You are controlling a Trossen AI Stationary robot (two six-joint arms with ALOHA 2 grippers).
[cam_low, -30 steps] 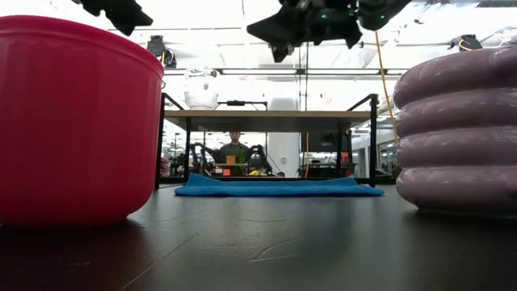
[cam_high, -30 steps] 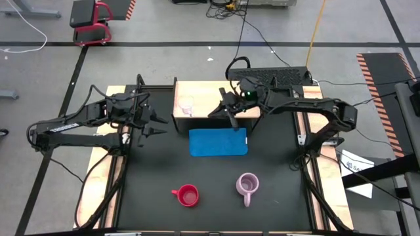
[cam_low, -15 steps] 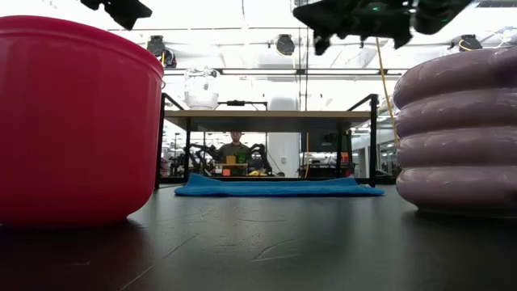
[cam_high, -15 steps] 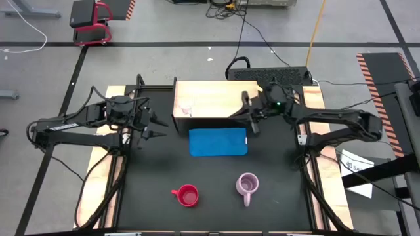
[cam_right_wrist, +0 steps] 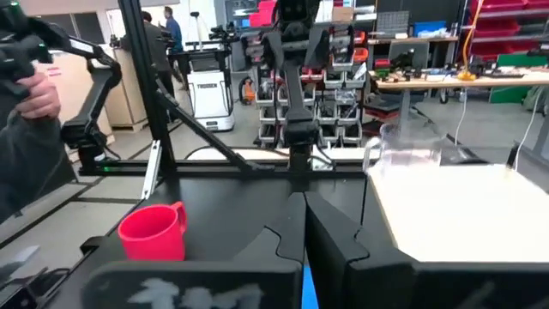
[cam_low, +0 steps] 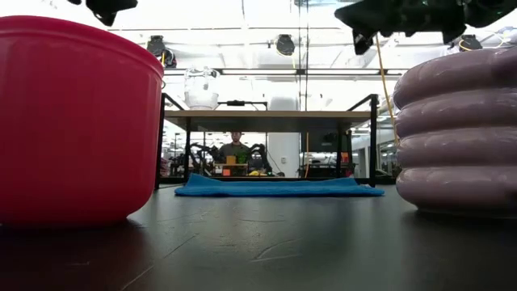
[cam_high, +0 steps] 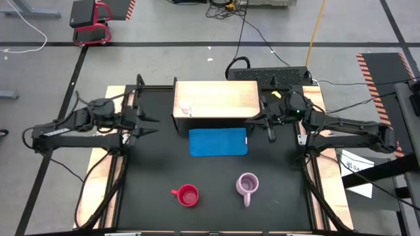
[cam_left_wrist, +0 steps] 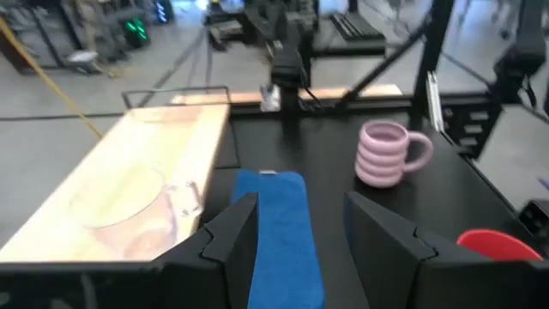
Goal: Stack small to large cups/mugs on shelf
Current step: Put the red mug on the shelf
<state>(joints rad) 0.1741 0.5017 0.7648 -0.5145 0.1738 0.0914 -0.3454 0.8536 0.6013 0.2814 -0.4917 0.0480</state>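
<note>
Nearest, the red mug (cam_high: 188, 195) and ribbed lilac mug (cam_high: 247, 186) waited by the surface's front edge. Beyond, the left claw (cam_high: 148, 124) hovered open, the right claw (cam_high: 260, 123) closed and empty. Farthest, the small clear glass cup (cam_high: 186, 106) stood on the wooden shelf (cam_high: 223, 98); stacking mugs atop it might topple it.

Layout of the table, seen from above.
The shelf (cam_high: 216, 99) stands at the far middle of the table (cam_high: 157, 170), with the glass cup (cam_high: 186, 106) on its left end. The mat (cam_high: 218, 141) lies flat just in front of the shelf. Near the front edge stand the mug (cam_high: 188, 195), left of centre, and the ribbed mug (cam_high: 247, 186) to its right, apart from each other. The left gripper (cam_high: 148, 124) hangs left of the shelf, the right gripper (cam_high: 261, 123) at the shelf's right end.
</note>
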